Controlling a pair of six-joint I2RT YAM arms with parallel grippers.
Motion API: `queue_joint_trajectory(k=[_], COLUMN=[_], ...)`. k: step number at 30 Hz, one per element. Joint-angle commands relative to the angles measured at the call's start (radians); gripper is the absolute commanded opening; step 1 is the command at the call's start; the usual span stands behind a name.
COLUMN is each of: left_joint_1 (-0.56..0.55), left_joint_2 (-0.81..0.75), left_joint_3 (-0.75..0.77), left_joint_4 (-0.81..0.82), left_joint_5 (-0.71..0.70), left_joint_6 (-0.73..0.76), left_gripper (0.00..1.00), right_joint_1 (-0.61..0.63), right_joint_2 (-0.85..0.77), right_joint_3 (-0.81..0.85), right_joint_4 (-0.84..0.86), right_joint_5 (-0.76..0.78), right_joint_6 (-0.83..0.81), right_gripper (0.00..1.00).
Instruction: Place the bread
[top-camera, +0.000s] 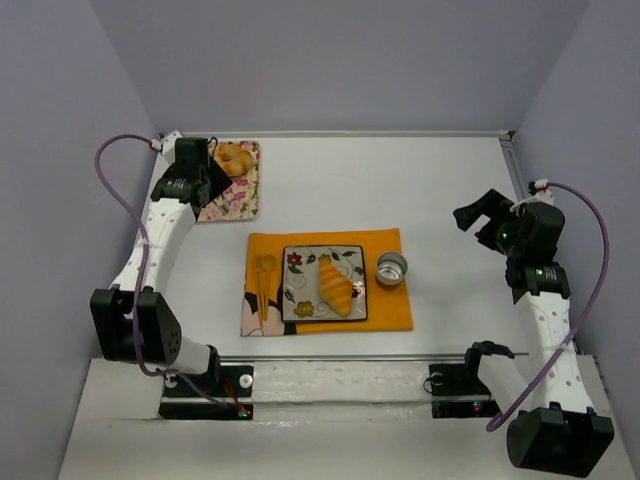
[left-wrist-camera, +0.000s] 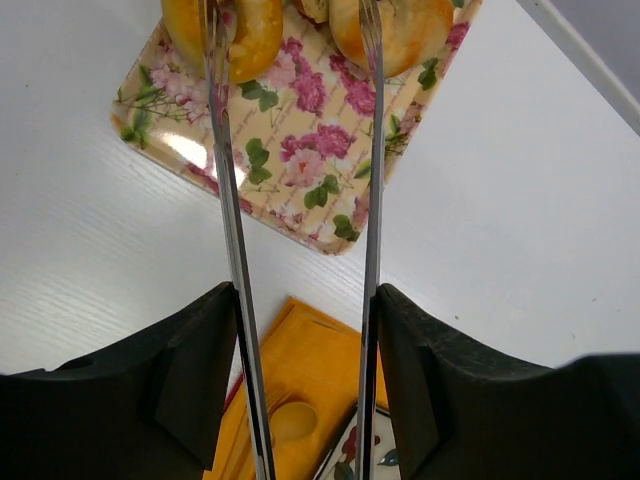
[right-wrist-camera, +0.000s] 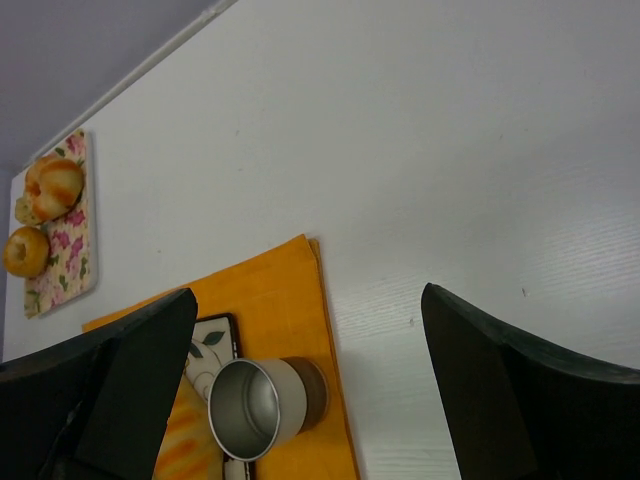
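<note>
No words, numbers, brand marks or signs can be read in any of the three views. The tray (left-wrist-camera: 300, 170) at the far left of the counter (top-camera: 400, 180) carries only a flower print. The plate (top-camera: 300, 262) carries flowers and swirls. The orange mat (top-camera: 385, 305) has a small printed picture at its near left corner, with no letters that can be made out. Any markings on the arms are too small and blurred to read.
</note>
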Motion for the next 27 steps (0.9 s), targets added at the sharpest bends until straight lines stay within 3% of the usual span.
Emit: queue_joint_trajectory(k=[1,27], left_joint_1=[0.038,0.12], left_joint_2=[0.021,0.119], left_joint_3=[0.015,-0.089], left_joint_4=[0.059,0.08], left_joint_5=[0.065,0.061], left_joint_6=[0.041,-0.022], left_gripper=[0.64,0.64], right_joint_1=[0.008,0.008], right_joint_2=[-0.002,0.01], right_joint_3=[0.018,0.01], right_joint_4=[0.015,0.015], right_joint_5=[0.001,0.016], right_joint_6=[-0.003,-0.004], right_gripper=[1.0,1.0])
